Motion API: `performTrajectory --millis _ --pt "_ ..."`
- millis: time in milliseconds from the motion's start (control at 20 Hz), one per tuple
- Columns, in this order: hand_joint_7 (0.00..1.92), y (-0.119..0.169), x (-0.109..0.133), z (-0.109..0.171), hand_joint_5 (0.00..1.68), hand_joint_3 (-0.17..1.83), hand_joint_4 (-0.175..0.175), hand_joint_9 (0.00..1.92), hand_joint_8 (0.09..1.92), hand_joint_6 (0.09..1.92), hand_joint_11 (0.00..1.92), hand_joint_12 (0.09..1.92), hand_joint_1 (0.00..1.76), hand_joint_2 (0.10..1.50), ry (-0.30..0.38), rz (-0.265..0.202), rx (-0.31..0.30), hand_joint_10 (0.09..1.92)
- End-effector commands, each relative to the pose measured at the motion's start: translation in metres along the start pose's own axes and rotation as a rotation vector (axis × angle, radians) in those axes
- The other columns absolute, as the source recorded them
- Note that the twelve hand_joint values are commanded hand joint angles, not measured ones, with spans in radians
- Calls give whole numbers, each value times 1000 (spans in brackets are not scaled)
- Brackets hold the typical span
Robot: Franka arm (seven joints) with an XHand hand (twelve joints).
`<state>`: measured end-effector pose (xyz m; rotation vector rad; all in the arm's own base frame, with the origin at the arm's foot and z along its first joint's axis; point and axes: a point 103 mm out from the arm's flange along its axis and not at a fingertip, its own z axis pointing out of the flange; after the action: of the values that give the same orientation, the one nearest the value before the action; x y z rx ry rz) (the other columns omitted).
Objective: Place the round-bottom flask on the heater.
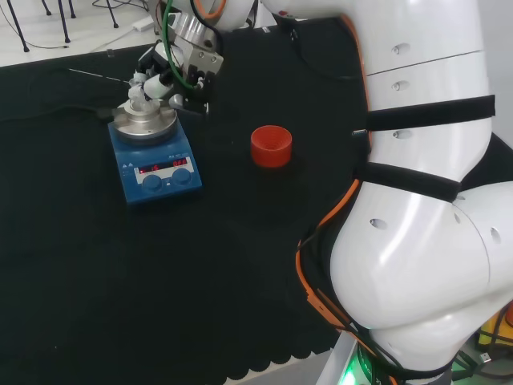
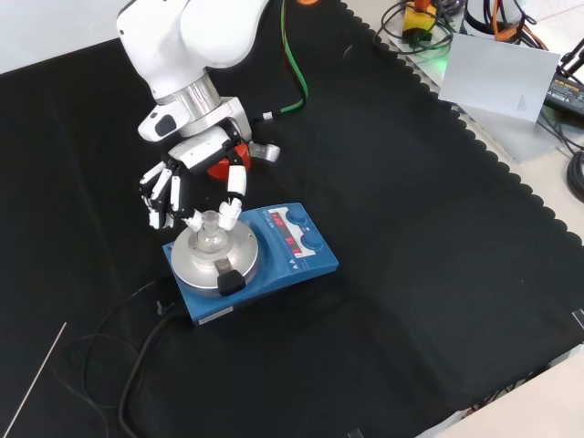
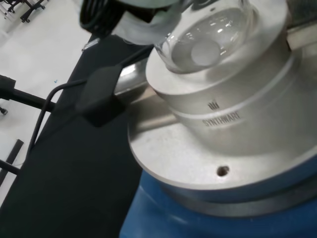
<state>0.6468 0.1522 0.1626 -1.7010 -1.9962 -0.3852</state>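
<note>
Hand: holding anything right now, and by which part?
Yes: the hand pinches the clear glass round-bottom flask at its neck with its fingers; the bulb sits in the heater's metal block.

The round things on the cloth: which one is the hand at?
The silver heater top, where the hand pinches the flask. The red cup stands apart, untouched.

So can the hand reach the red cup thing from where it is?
Probably yes. The red ring stand sits on open black cloth with nothing around it, but the hand is pinching the round-bottom flask on the heater and would have to let go first.
</note>
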Motion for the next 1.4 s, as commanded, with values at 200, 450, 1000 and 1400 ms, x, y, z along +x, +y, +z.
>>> performTrajectory --millis 200,450,1000,1400 --pt "438 0 -4 4 1109 653 170 567 563 948 97 1337 1080 736 0 11 10 562" --pt "415 2 -3 1 1019 460 160 537 571 1023 55 1351 1045 869 35 -2 21 574" --pt "287 -5 4 -8 389 721 5 411 600 352 0 1281 840 590 28 -2 37 638" --pt "268 -23 8 -30 391 687 9 390 602 225 0 1247 811 588 17 -3 7 645"
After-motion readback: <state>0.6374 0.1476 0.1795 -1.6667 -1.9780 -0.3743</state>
